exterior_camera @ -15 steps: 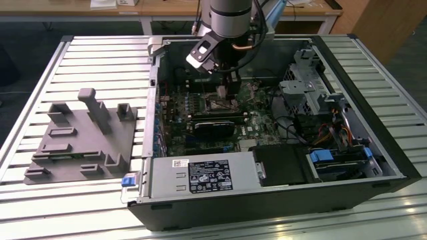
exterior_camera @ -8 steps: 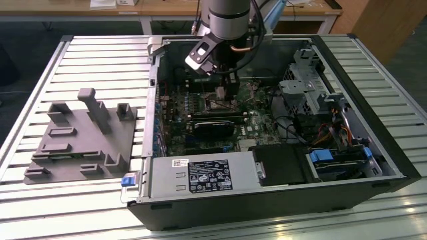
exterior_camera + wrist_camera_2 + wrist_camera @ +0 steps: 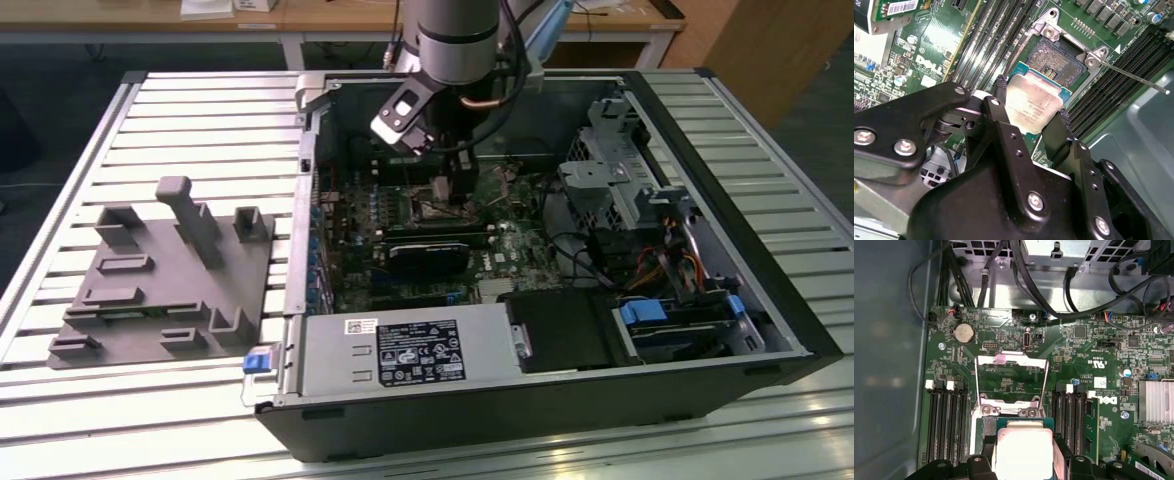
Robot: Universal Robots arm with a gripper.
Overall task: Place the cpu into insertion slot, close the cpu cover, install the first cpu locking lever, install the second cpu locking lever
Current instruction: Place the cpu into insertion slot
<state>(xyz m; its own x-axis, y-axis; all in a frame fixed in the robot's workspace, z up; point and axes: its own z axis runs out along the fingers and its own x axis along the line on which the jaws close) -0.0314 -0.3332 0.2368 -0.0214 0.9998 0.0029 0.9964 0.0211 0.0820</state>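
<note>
Green motherboard (image 3: 1079, 347) behind cpu (image 3: 1034, 105), edges half-hidden by gripper (image 3: 1032, 100), seemingly clamped.

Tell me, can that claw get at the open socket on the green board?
Probably yes. The claw grips the chip right by the socket, whose cover stands flipped open and whose thin lever points off to one side, so nothing seems to block the way.
</note>
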